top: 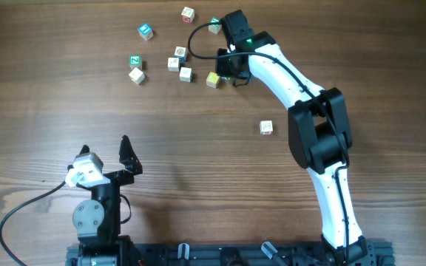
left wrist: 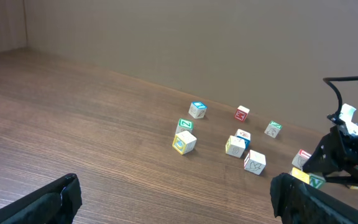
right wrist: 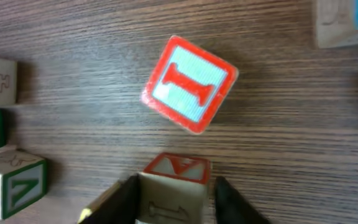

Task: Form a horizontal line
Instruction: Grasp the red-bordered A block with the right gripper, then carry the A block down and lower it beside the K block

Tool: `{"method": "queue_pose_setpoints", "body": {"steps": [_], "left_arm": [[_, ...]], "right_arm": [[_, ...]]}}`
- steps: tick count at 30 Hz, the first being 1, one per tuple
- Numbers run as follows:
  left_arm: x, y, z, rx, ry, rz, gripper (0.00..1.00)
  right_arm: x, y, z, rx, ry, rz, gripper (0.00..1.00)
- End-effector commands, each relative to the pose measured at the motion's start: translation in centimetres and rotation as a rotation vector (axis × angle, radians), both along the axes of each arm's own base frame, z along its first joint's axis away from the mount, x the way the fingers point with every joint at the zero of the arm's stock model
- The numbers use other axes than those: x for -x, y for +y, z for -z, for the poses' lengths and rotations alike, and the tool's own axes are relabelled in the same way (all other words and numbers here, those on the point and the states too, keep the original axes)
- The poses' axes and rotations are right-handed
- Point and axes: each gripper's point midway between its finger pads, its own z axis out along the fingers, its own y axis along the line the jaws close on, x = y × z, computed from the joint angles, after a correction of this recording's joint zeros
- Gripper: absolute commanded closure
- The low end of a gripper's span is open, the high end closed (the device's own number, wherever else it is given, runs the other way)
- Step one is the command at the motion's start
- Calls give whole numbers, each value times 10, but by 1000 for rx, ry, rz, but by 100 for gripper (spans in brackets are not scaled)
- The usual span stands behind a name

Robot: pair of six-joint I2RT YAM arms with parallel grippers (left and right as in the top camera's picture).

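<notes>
No straight row of cubes shows; the small wooden letter cubes lie scattered at the far middle of the table. My right gripper [top: 230, 71] [right wrist: 174, 190] is shut on a pale cube with a red-framed top [right wrist: 176, 168], low over the table. Just ahead of it lies a cube with a red letter I face [right wrist: 190, 84]. A yellow-faced cube [top: 213, 79] sits right beside the gripper's left side. My left gripper [top: 105, 146] [left wrist: 179, 199] is open and empty, near the front left, far from the cubes.
Loose cubes: blue-faced [top: 146, 31], green-faced [top: 134, 60], pale ones [top: 136, 74] [top: 186, 74] [top: 174, 63], one at the far edge [top: 188, 12]. A lone red-marked cube [top: 266, 127] lies right of centre. A black cable [top: 198, 33] loops by the right wrist.
</notes>
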Motion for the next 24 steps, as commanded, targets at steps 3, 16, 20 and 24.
{"method": "queue_pose_setpoints", "body": {"steps": [3, 16, 20, 24], "left_arm": [[0, 1, 0, -17, -3, -9, 0], [0, 1, 0, -17, -3, -9, 0], [0, 1, 0, -17, -3, -9, 0], [0, 1, 0, -17, -3, -9, 0]], "right_arm": [[3, -16, 19, 98, 16, 26, 63], [12, -19, -132, 50, -179, -54, 74], [52, -19, -152, -6, -74, -98, 73], [91, -18, -136, -41, 108, -103, 70]]}}
